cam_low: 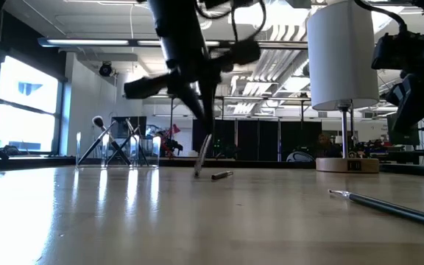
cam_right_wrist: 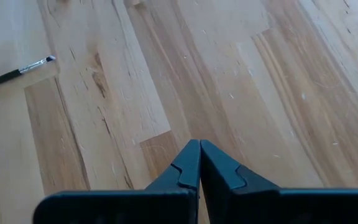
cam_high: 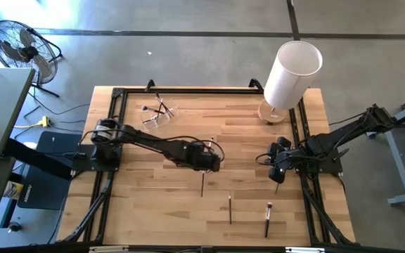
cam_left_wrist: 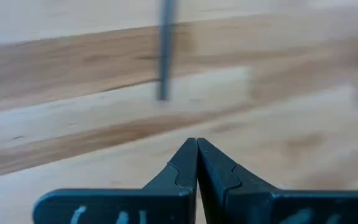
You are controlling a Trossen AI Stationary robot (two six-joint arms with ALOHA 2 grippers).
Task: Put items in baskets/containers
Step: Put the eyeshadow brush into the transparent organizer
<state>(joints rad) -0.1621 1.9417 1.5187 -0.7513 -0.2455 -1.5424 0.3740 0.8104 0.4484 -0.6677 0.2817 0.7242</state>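
Three slim, dark-handled makeup brushes lie loose on the near wooden table [cam_high: 153,211]. The left gripper [cam_high: 215,163] is clenched just beside one brush [cam_high: 202,185], with nothing visible between its jaws. Lifting now may come up empty. The clear plastic cup [cam_high: 159,116] stands far left. The right gripper [cam_high: 278,173] waits clenched at right.

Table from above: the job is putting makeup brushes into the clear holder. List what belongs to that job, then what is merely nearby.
Belongs:
- three brushes on the table
- clear holder with brushes
- left gripper

Nearby:
- white cylinder
- floor fan
- right gripper, waiting
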